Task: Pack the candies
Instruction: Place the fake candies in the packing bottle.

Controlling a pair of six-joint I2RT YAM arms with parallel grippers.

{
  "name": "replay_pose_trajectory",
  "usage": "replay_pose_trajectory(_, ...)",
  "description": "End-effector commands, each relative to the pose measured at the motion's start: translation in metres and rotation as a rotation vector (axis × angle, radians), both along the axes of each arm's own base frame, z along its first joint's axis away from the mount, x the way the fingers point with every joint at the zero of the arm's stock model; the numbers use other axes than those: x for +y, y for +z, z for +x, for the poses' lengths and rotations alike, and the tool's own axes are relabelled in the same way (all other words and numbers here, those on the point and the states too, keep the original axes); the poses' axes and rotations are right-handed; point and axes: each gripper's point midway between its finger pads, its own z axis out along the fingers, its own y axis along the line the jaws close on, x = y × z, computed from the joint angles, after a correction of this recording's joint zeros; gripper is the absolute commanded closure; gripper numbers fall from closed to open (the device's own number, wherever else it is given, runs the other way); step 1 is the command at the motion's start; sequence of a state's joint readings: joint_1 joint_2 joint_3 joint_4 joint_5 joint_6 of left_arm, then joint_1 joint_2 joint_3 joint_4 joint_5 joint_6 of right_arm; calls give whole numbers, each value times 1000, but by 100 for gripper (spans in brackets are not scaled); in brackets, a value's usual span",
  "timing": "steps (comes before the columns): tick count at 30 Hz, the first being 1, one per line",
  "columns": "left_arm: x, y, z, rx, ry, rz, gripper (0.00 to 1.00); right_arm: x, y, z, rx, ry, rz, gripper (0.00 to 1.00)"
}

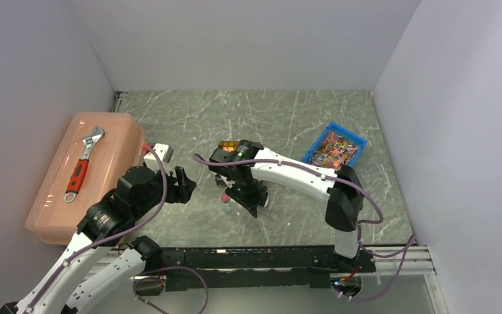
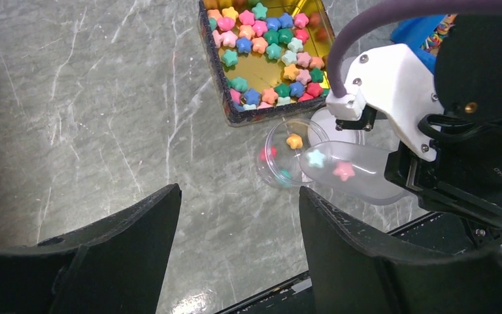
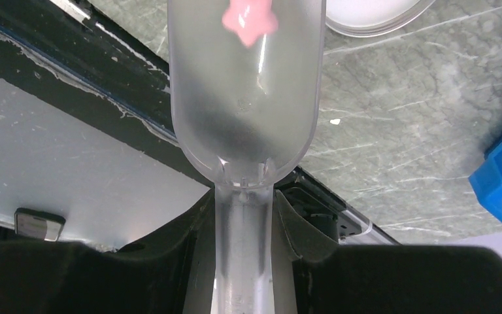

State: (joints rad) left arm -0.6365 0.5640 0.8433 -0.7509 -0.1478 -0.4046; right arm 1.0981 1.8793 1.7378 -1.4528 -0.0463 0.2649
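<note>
Right tool clamps scoop carrying pink candy.

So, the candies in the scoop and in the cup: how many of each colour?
Pink candy: 1, in the scoop
Light blue candy: 1, in the scoop
Orange candy: 1, in the cup
Red candy: 1, in the cup
Green candy: 1, in the cup
Total: 5

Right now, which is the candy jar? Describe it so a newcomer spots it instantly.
Find the black gold-floored tray of star candies mid-table. Beside its near corner sits a small round clear jar, at the scoop's tip. Unlike the empty lid beside it, it holds a few candies.
</note>
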Motion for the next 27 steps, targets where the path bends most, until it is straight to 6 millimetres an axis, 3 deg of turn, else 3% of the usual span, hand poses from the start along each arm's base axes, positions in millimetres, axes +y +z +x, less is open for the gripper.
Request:
replay_pose_trajectory(1,1,4,0,-25,-3,-4,27,-5,5,-6,49,-2,-15,100)
replay_pose_trajectory(12,1,4,-1,-29,-5,-5,27,-12,4,-3,57,-28,-22,100)
replay_pose_trajectory(27,-3,-6,4,12,-4,21,21,-21,28,0,-33,-60,91,100)
